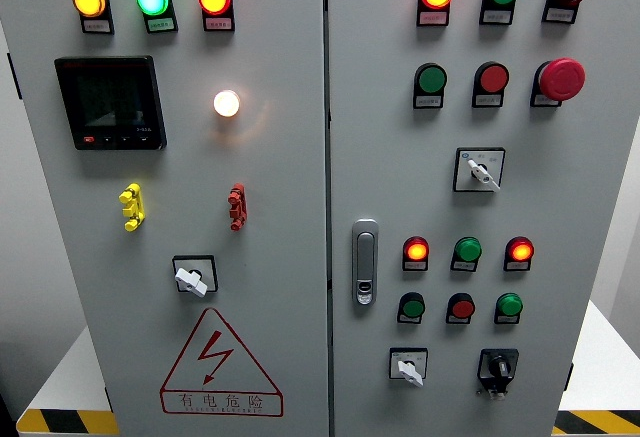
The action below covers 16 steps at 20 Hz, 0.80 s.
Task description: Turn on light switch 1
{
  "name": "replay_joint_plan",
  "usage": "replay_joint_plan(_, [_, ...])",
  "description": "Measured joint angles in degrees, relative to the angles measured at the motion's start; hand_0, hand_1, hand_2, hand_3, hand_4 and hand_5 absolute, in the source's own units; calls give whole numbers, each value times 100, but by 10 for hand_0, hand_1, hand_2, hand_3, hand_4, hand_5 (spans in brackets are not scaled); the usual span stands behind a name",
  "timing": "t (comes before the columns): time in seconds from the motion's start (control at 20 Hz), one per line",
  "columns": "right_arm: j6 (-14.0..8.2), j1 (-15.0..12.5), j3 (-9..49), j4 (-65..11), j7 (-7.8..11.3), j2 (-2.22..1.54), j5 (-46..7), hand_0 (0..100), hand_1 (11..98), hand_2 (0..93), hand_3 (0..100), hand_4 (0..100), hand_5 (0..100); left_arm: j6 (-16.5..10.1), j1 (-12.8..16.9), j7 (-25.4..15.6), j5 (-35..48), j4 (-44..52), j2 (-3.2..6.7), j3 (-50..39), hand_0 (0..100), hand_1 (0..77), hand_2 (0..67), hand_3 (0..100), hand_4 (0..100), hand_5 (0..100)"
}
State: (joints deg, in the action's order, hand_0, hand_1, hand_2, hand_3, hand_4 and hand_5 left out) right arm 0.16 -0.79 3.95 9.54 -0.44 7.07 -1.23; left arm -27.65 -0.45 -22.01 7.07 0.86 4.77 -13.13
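No fingers in view, state unknowable, grey control cabinet [280, 287] filled the frame, rotary switch [192, 277] low on left door above warning triangle [220, 365], white lamp [227, 103] lit, door handle [365, 262] at right door's left edge.

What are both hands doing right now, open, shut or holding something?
Left hand: not in view, state cannot be told.
Right hand: not in view, state cannot be told.
Only the control cabinet shows.
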Motion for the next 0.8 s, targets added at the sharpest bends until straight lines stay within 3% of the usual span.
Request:
replay_joint_plan(0.15, [2,0,0,0,0,1,0,0,195,0,194,191,107,37,28,855,-40,30,-6,96,0,97,152,61,231,241])
replay_joint_plan(0.25, [2,0,0,0,0,1,0,0,195,0,194,191,107,182,35,1124,-40,36,-9,107,0,80,115,20,150,178])
replay_joint_plan(0.35, [1,0,0,0,0,1,0,0,195,0,194,191,107,375,36,1307,-40,36,-11,113,0,56,58,0,24,41])
replay_joint_plan(0.45, [0,1,0,0,0,3,0,0,196,0,194,191,107,520,37,1492,-40,34,-20,117,0,45,27,0,0,0])
replay_joint_plan(0.8, [0,0,0,2,0,4,0,0,195,0,194,191,107,816,29,1785,-27,20,-183,135,0,21,0,0,0,0])
